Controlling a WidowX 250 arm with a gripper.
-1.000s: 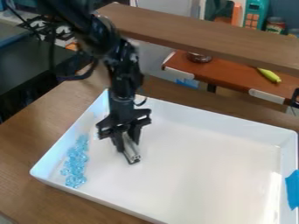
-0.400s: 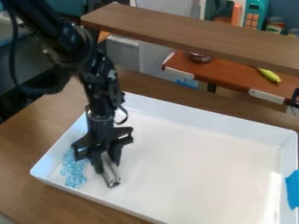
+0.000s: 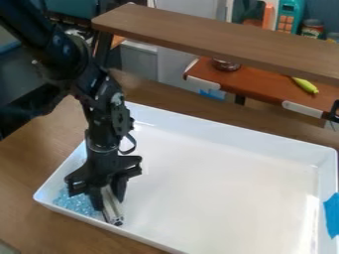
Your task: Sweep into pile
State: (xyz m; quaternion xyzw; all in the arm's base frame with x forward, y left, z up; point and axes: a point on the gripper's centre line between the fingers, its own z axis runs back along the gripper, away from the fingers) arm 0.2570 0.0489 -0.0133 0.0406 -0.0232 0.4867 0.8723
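Gripping a silvery bar [image 3: 112,212], hand [image 3: 109,196] is low in the white tray [image 3: 218,188], bar slanting down from it. Blue beads [image 3: 74,202] bunched just beside the hand, between it and the nearby tray corner; desk [image 3: 33,168] under tray.

The cam looks down at a slant on the white tray [image 3: 232,130], which sits low in the frame. It's pretty near, so the tray's bottom R corner is cut off. It faces past the tray, w/ the wood board [image 3: 218,37] up top & the red-brown shelf [image 3: 258,90] upper R, farther back.
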